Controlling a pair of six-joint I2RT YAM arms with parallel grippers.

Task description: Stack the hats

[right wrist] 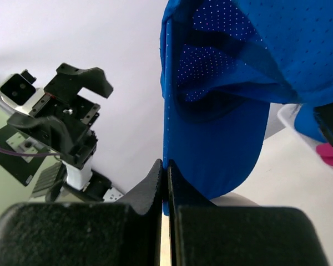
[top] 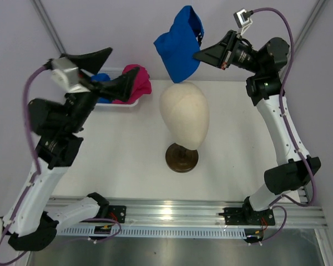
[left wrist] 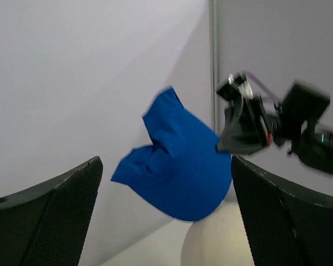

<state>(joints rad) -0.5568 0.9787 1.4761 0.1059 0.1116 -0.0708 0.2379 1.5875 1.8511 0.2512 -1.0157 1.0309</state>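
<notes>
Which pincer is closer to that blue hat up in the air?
Right. The right pincer is clamped on the blue hat; the left pincer stands open, apart from it, above the basket.

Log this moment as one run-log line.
right jaws: shut on blue cap, above bare mannequin head | left jaws: open, empty | basket: pink cap, another blue cap
</notes>
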